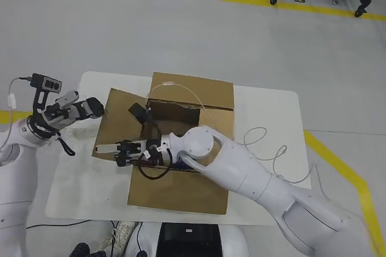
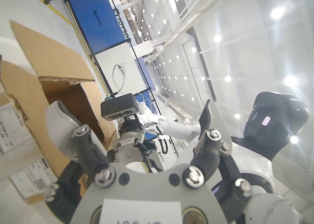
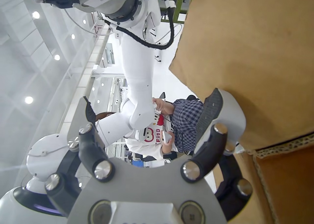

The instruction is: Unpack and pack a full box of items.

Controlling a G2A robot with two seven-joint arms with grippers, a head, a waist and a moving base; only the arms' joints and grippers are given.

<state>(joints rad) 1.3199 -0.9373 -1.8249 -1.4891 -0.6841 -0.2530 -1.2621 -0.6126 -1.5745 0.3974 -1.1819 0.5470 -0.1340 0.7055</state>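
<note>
An open cardboard box stands in the middle of the white table with its flaps spread out. My right arm stretches across the box from the right. Its gripper is open at the outer edge of the left flap, with one finger close against the cardboard and nothing between the fingers. My left gripper hovers open and empty just left of the box's far left flap. What lies inside the box is hidden.
Thin pale cables loop over the table to the right of the box. White labels sit on the box's side. Bare table lies left of the box and along its front left.
</note>
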